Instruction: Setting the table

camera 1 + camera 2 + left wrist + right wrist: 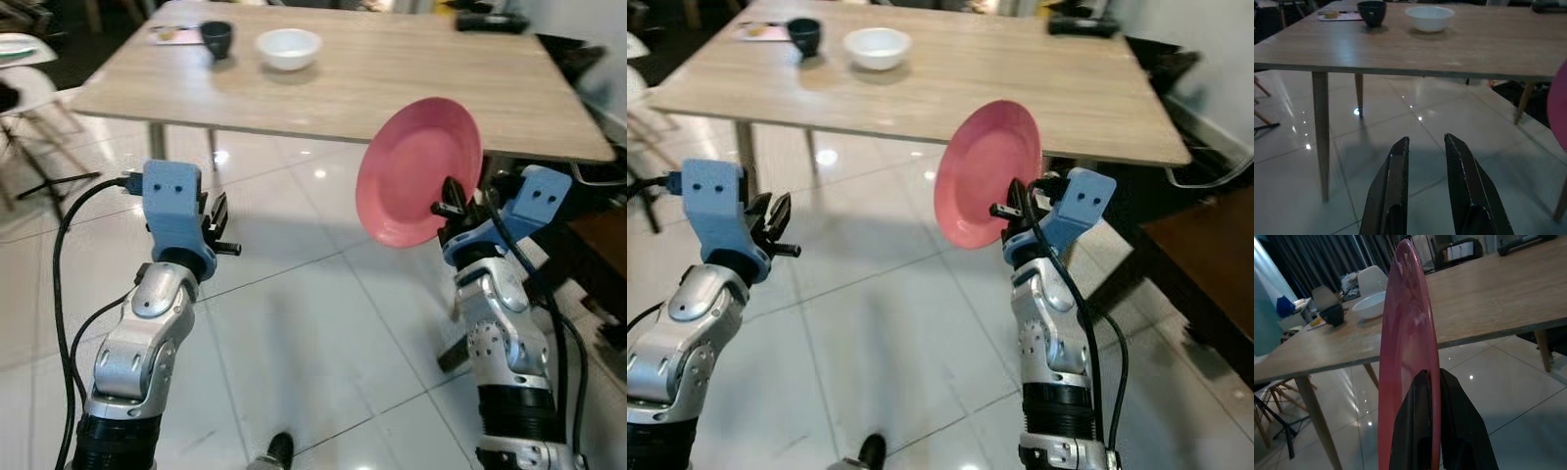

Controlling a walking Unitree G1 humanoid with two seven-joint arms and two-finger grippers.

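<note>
Ahead of the robot, on a glossy tiled floor (294, 333), stands a wooden table (392, 78) on slim legs, its near edge just beyond both raised arms. Next in size, a pink plate (416, 171) is held on edge in the air, short of the table's near edge and level with it, not touching the wood. The right gripper (453, 208) grasps this plate at its lower rim, one black finger on each face; in the right wrist view the fingers (1415, 431) are seen pinched on the rim of the plate (1408, 333), which stands upright. The left gripper (1425, 147) hangs over bare floor to the left, released, its two fingers parted with a clear gap and holding nothing. On the far part of the table sits a white bowl (288, 47), and just to its left a dark cup (217, 37), the two apart
</note>
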